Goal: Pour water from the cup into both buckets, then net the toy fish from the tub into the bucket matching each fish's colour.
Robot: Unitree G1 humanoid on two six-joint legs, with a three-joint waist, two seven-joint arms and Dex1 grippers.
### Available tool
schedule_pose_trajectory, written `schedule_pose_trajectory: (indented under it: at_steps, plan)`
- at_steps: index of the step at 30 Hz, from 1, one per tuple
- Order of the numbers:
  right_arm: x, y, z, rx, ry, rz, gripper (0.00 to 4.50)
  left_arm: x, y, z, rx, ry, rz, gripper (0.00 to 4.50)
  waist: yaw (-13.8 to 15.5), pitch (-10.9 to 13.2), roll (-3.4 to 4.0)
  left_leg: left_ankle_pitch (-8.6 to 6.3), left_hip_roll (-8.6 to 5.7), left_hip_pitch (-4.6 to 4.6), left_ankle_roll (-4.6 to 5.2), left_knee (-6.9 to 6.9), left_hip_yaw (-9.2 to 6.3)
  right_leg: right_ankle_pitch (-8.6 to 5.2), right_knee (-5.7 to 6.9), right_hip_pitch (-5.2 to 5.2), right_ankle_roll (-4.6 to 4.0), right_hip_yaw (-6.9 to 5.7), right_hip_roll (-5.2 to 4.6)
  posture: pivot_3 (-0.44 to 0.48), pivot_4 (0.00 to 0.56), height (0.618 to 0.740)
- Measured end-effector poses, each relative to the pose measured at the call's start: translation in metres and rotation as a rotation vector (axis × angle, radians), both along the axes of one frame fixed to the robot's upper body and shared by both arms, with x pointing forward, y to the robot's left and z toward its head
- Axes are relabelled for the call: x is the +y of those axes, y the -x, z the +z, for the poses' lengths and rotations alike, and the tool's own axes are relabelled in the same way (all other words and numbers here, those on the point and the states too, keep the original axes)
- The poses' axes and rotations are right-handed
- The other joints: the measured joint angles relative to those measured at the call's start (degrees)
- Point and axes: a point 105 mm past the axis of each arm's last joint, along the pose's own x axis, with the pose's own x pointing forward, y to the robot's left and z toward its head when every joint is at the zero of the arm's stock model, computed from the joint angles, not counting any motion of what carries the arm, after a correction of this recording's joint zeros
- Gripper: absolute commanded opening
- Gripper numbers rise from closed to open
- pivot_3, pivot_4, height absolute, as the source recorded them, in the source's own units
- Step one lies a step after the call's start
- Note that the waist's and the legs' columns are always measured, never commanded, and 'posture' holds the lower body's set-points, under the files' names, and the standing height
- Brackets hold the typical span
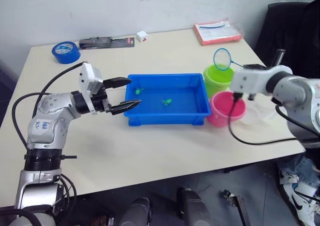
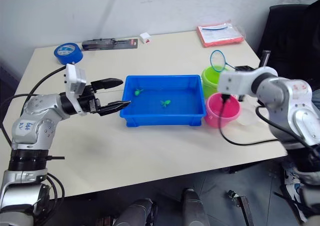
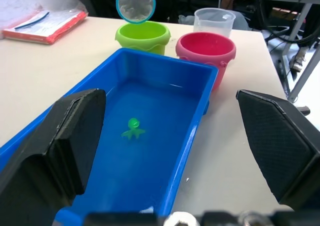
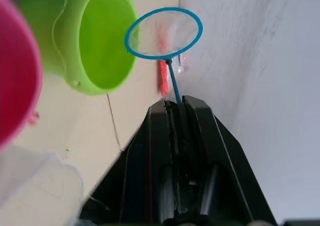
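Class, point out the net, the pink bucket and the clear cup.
net (image 3: 135, 3): left wrist view, on the mesh inside the hoop.
pink bucket (image 1: 220, 117): left eye view, on its outer wall.
clear cup (image 3: 214, 22): left wrist view, on its side wall.

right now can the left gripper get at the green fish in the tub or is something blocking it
Probably yes. The left gripper hangs open at the near end of the tub, the tub is open-topped, and nothing lies between the fingers and the green fish. The net is up over the green bucket.
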Motion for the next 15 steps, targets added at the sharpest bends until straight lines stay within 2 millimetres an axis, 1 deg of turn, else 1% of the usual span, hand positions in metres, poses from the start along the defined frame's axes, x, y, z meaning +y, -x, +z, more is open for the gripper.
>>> schedule_pose_trajectory:
  at_steps: [2, 3, 4, 5, 8, 12, 15]
  plan:
    - [0.005, 0.007, 0.007, 0.072, -0.146, 0.007, 0.78, 0.000, 0.003, -0.003, 0.006, -0.004, 0.005, 4.50, 0.37, 0.00, 0.00, 0.00, 0.01, -0.02, 0.00, 0.00, -0.07, 0.00, -0.04, 0.02, 0.00, -0.04, 0.00, 0.000, 0.150, 0.740]
    - [0.007, 0.009, 0.006, 0.102, -0.181, 0.007, 0.78, 0.001, 0.003, -0.003, 0.005, -0.004, 0.008, 4.50, 0.59, 0.00, 0.00, 0.00, -0.02, -0.02, 0.00, 0.01, -0.13, 0.00, -0.06, 0.06, 0.00, -0.08, -0.02, 0.000, 0.150, 0.740]
    - [0.010, 0.011, 0.004, 0.152, -0.236, 0.008, 0.78, 0.003, 0.003, -0.003, 0.007, -0.003, 0.018, 4.50, 0.75, 0.00, -0.01, -0.01, -0.04, -0.02, 0.02, 0.05, -0.13, 0.00, -0.08, 0.10, 0.00, -0.08, -0.03, 0.000, 0.150, 0.740]
    - [0.014, 0.016, -0.002, 0.237, -0.314, 0.007, 0.78, 0.006, 0.004, -0.003, 0.009, -0.003, 0.030, 4.50, 0.86, 0.00, -0.01, -0.01, -0.08, -0.03, 0.03, 0.07, -0.12, 0.00, -0.07, 0.10, 0.00, -0.06, -0.08, 0.000, 0.150, 0.740]
    - [0.023, 0.023, -0.017, 0.403, -0.429, -0.010, 0.78, 0.009, 0.005, -0.003, 0.012, -0.014, 0.041, 4.50, 1.02, 0.00, -0.01, -0.01, -0.09, -0.03, 0.04, 0.08, -0.09, 0.00, -0.04, 0.08, 0.00, -0.05, -0.10, 0.000, 0.150, 0.740]
    - [0.035, 0.030, -0.024, 0.549, -0.476, -0.026, 0.78, 0.007, 0.009, 0.000, -0.005, -0.021, 0.035, 4.50, 1.03, 0.00, 0.00, -0.01, -0.07, -0.03, 0.04, 0.03, -0.10, 0.00, -0.04, 0.05, 0.00, -0.07, -0.09, 0.000, 0.150, 0.740]
    - [0.040, 0.035, -0.028, 0.622, -0.493, -0.046, 0.78, 0.007, 0.012, -0.001, -0.005, -0.024, 0.037, 4.50, 1.09, 0.00, 0.00, -0.02, -0.08, -0.03, 0.04, 0.02, -0.08, 0.00, -0.06, 0.05, 0.00, -0.06, -0.10, 0.000, 0.150, 0.740]
